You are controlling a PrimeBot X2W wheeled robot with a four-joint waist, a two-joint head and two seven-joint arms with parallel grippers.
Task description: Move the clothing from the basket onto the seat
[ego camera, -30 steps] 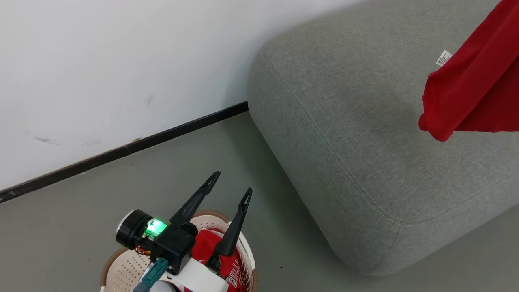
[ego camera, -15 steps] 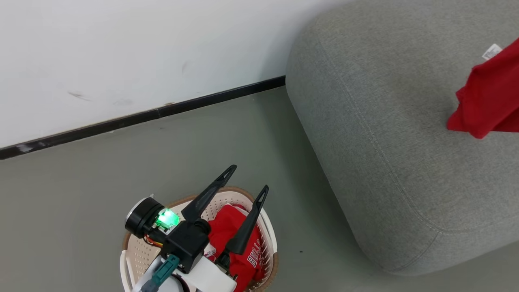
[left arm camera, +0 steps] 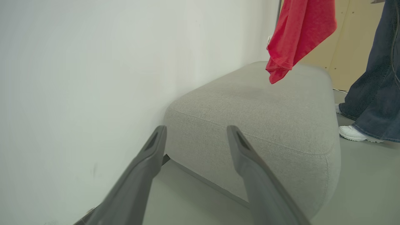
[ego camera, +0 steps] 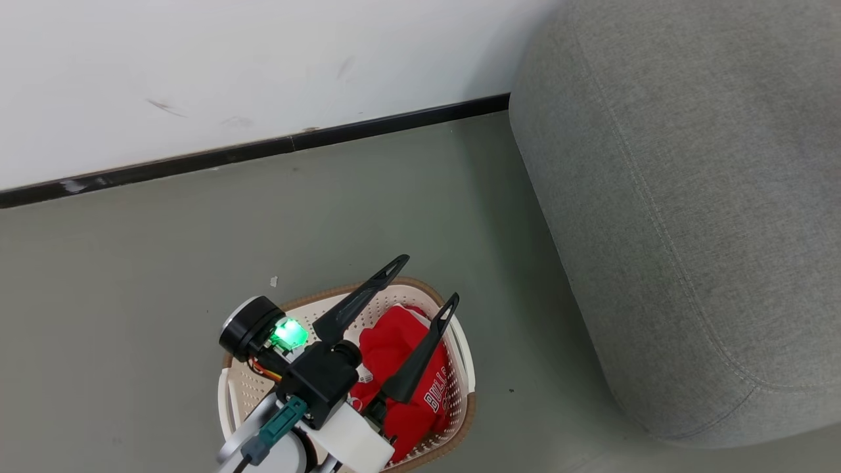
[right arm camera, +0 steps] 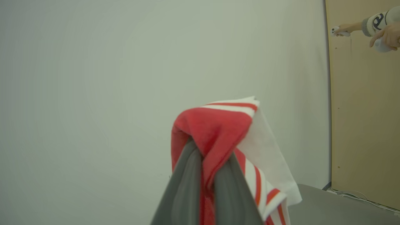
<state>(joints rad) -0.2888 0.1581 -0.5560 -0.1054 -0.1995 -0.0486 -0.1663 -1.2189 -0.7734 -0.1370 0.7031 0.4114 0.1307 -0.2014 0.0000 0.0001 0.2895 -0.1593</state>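
Two red garments, one per location.

Item 1: striped garment, clamped between the right fingers and draped over their tips. It hung above the seat, likely ready for dropping there.

Item 2: BULLS garment, lying in the basket directly beneath the left fingers. These stood wide apart and empty, probably poised for the next pick.

Change from a second earlier: the head camera had turned, showing more basket and less seat. Both sets of fingers were unchanged.
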